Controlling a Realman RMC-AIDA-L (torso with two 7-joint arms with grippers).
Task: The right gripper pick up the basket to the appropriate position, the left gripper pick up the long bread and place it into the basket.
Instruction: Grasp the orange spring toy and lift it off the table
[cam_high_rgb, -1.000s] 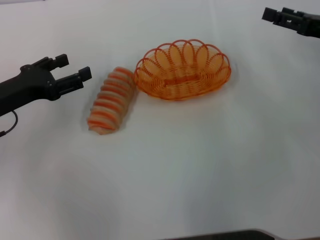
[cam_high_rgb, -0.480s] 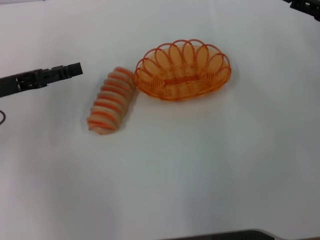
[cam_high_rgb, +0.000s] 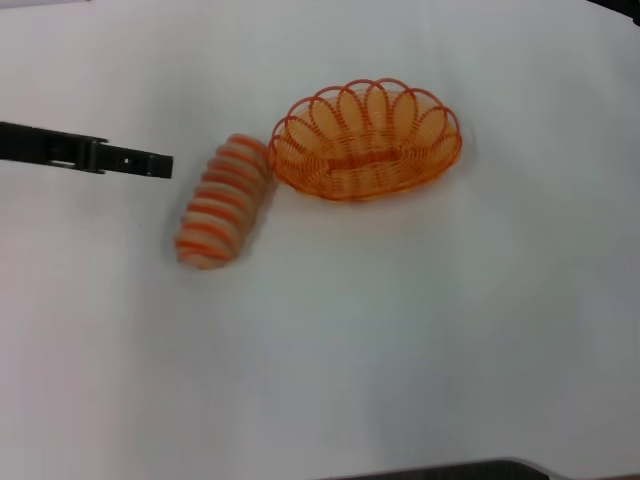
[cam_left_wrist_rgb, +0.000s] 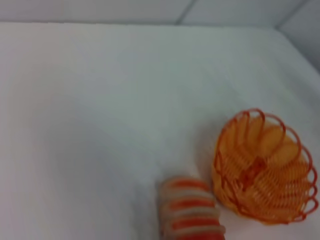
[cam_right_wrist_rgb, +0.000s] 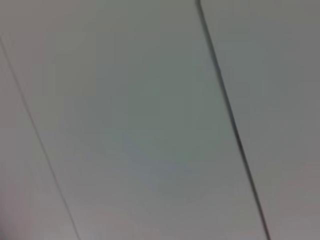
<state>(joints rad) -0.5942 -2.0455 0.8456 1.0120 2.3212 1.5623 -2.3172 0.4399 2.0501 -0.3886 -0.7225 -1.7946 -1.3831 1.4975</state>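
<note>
The pale-tan ridged long bread (cam_high_rgb: 222, 201) with orange stripes is seen lying on the white table (cam_high_rgb: 400, 330), just left of the oval orange wire basket (cam_high_rgb: 365, 140). The black left gripper (cam_high_rgb: 150, 163) is held left of the bread, apart from it; whether its fingers are parted cannot be told

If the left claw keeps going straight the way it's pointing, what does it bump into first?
Probably the long bread. The left gripper points across the table toward the loaf's upper half, with bare table between them. Its height above the table is unclear, so it might pass over instead.
</note>
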